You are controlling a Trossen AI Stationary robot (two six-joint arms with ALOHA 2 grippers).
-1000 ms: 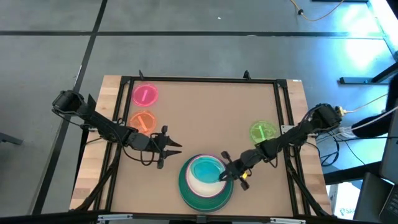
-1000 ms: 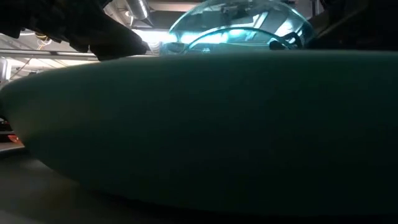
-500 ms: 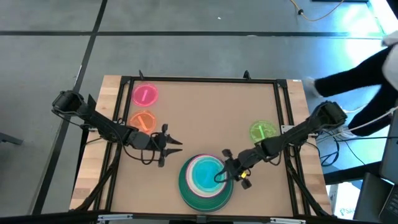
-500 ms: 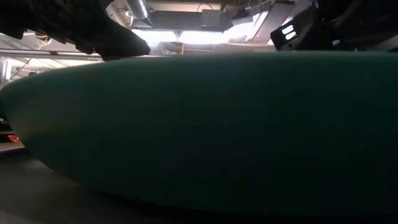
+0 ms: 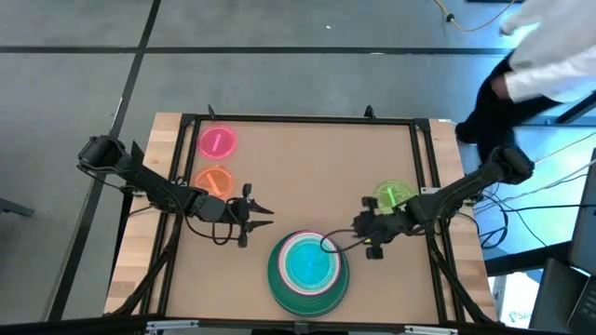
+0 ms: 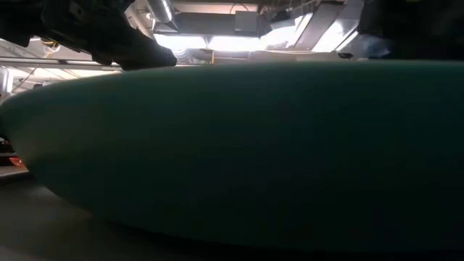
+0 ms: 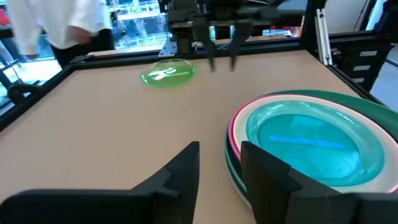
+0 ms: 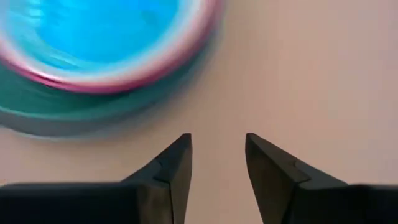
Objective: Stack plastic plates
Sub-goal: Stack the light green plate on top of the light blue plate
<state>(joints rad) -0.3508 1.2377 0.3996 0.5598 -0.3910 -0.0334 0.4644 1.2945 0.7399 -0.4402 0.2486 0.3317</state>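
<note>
Both pincers are seen empty with fingers apart: the right gripper (image 5: 356,231) is held just beside the stack of plates (image 5: 307,271) at the table's (image 5: 307,167) front edge, and the left gripper (image 5: 263,212) waits near it. The blue plate (image 5: 308,261) sits on top. Next, the green plate (image 5: 394,196), close by, probably needs picking up; orange (image 5: 214,180) and pink (image 5: 217,141) are left too.

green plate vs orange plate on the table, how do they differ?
The green plate lies on the table's right side, close to the right hand; the orange plate lies on the left, beside the left arm. Green versus orange colour. Both are small, translucent, flat on the table and not yet stacked.
</note>
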